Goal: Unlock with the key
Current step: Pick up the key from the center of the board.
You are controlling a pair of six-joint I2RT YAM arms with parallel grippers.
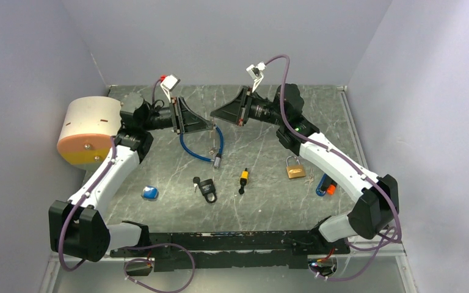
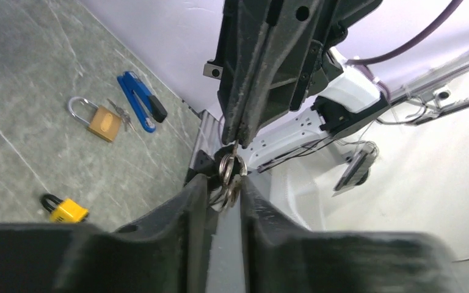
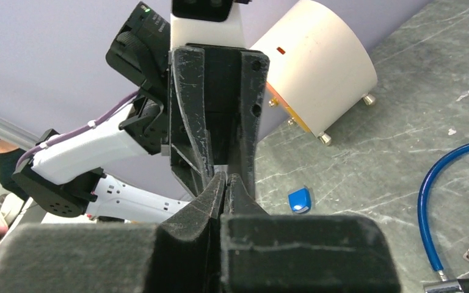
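Note:
My left gripper and right gripper meet tip to tip above the table's middle. In the left wrist view the left gripper is partly open around a silver key ring with keys. The right gripper comes from the side and pinches a thin key on that ring. In the right wrist view the right gripper is closed, and the key is hidden there. A blue cable lock lies below them, its metal end on the table. It also shows in the right wrist view.
A brass padlock with keys, a yellow and black padlock, a black padlock, a blue and orange lock and a small blue object lie on the table. A white cylinder stands at the left.

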